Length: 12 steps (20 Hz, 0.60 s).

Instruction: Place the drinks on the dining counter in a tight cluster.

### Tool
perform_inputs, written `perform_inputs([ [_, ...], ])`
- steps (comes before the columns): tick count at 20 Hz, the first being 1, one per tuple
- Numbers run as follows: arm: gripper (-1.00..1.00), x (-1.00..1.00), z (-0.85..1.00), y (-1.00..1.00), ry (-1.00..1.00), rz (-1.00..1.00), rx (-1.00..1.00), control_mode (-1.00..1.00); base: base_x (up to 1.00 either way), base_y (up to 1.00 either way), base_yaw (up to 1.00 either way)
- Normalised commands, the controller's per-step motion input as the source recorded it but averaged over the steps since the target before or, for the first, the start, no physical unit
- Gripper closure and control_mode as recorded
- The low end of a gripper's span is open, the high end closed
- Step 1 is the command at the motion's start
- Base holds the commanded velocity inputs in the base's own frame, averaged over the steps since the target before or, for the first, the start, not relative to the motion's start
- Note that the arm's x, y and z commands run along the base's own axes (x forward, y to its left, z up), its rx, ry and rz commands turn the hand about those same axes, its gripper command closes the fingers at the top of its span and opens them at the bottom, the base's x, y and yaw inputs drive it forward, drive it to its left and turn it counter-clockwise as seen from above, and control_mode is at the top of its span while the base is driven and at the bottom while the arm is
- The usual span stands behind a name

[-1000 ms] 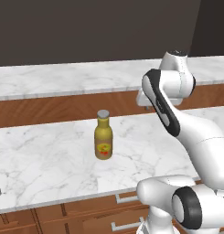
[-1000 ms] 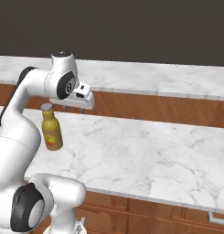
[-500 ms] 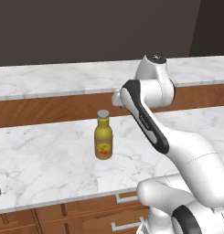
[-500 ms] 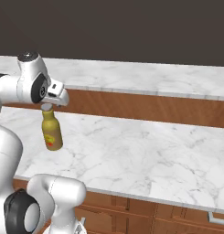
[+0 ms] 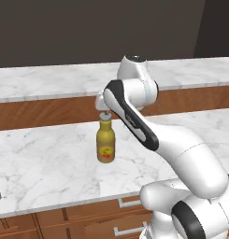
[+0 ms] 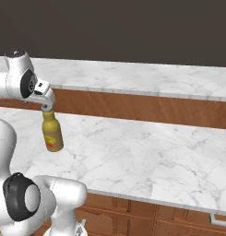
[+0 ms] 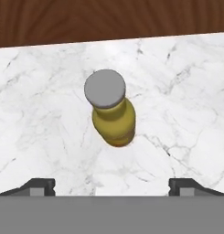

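Swinging leftward over the past second, the arm has carried its hand (image 7: 111, 185) from off to the right to a spot just short of the tall mustard-yellow bottle with the grey cap and red-yellow label (image 5: 105, 144). That bottle stands upright on the near white marble worktop with grey veins (image 5: 50, 163), close to the brown wood panel (image 6: 146, 107) behind it. From the hand view the fingertips (image 7: 38, 186) stand spread wide, well clear on either side of the cap, touching and holding nothing.
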Motion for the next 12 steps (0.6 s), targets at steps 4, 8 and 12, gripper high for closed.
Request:
perform_inputs([
  [4, -1.0, 0.52, 0.17, 0.33, 0.34, 0.0, -0.09, -1.0, 0.0, 0.0, 0.0],
  [8, -1.0, 0.56, 0.03, 0.07, 0.23, 0.0, -0.07, -1.0, 0.0, 0.0, 0.0],
  [12, -1.0, 0.16, -0.14, 0.0, -0.02, 0.0, 0.0, -1.0, 0.0, 0.0, 0.0],
])
